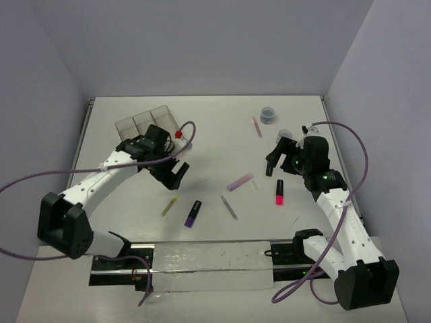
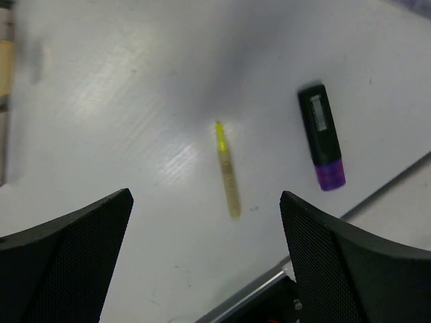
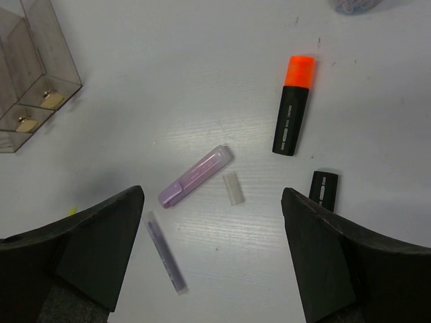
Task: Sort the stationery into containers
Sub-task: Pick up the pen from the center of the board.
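Observation:
Three joined smoky clear bins (image 1: 143,121) stand at the back left; they also show in the right wrist view (image 3: 37,81). My left gripper (image 1: 174,178) is open and empty, above a thin yellow stick (image 2: 227,171) and a purple marker (image 2: 322,138). My right gripper (image 1: 278,163) is open and empty. Below it lie a lilac marker (image 3: 196,176), a grey stick (image 3: 165,254), a small clear cap (image 3: 231,188), an orange marker (image 3: 294,114) and the black end of the pink-red marker (image 3: 324,190). A pink stick (image 1: 257,126) and two grey-blue rolls (image 1: 268,114) (image 1: 285,134) lie at the back right.
In the top view the yellow stick (image 1: 170,205), purple marker (image 1: 194,212), grey stick (image 1: 229,206), lilac marker (image 1: 240,182) and pink-red marker (image 1: 279,192) are spread between the arms. A clear plate (image 1: 209,266) lies along the near edge. Walls enclose the table.

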{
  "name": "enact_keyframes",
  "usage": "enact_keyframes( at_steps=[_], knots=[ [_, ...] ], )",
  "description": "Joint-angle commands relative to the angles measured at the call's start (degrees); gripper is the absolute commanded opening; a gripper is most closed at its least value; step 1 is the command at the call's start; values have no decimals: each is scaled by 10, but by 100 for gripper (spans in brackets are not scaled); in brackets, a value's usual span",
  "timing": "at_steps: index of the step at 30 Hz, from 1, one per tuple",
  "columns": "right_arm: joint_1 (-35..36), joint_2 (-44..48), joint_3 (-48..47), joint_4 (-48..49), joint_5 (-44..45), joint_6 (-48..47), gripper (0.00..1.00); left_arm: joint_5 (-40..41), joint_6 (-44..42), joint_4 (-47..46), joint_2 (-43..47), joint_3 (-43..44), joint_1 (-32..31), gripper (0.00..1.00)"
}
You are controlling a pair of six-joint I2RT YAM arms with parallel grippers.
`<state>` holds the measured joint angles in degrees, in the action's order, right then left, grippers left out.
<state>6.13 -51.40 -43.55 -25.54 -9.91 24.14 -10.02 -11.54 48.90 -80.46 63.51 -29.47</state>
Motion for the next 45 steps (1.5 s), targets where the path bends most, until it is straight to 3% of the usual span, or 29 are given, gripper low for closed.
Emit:
enact_keyframes(
  at_steps=[1,3,5,13,19,24,27,31,34,35,36,40,45],
  knots=[
    [4,5,0,-21,22,-9,90,-34,8,34,-39,10,-15,99],
    [4,14,5,-25,33,-13,90,-40,13,29,-62,7,-36,99],
    [4,21,10,-25,35,-14,90,32,15,6,-82,-18,-69,99],
    [7,29,15,-27,-4,-8,89,64,23,-29,-126,-63,-72,99],
    [8,9,-7,-39,40,-17,89,92,29,-45,-117,-70,-73,97],
    [8,-3,-26,-36,65,-7,89,95,34,-25,-205,-63,-72,83],
    [9,-3,-22,-25,50,2,89,94,35,-25,-206,-63,-72,75],
    [13,-8,0,-3,44,3,85,91,39,-24,-215,-58,-71,48],
    [27,-22,2,-17,24,-21,84,85,40,-20,-224,-56,-72,19],
    [40,-29,2,-27,14,-35,84,84,39,-19,-223,-55,-71,6],
    [49,-36,5,-31,5,-48,84,78,36,-19,-222,-55,-71,1],
    [84,-65,6,-30,11,-73,81,47,31,-17,-215,-49,-62,0],
    [145,-170,-52,-45,36,-112,73,-2,22,-13,-187,-28,-34,0]
  ],
)
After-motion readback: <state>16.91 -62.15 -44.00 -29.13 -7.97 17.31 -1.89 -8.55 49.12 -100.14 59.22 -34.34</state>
